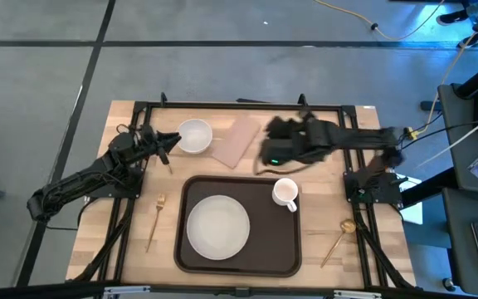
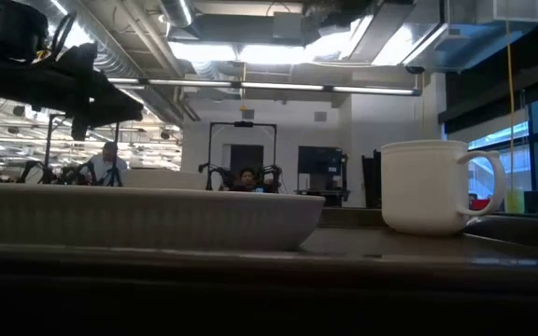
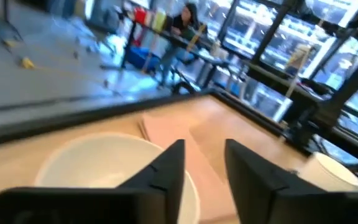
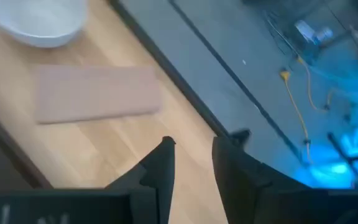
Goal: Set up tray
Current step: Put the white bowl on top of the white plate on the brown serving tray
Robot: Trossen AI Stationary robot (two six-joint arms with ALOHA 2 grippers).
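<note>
Wooden table, tray holding plate, both hands slightly parted, empty

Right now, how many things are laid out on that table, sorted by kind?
Tray: 1
Plate: 1
Mug: 1
Bowl: 1
Napkin: 1
Fork: 1
Spoon: 1
Other utensil: 1
Total: 8

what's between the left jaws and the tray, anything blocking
Nothing visible blocks it. The left gripper, jaws open, hovers beside the white bowl at the table's far edge; the tray, holding a plate and mug, lies nearer, across bare wood. The fork lies off to the side.
</note>
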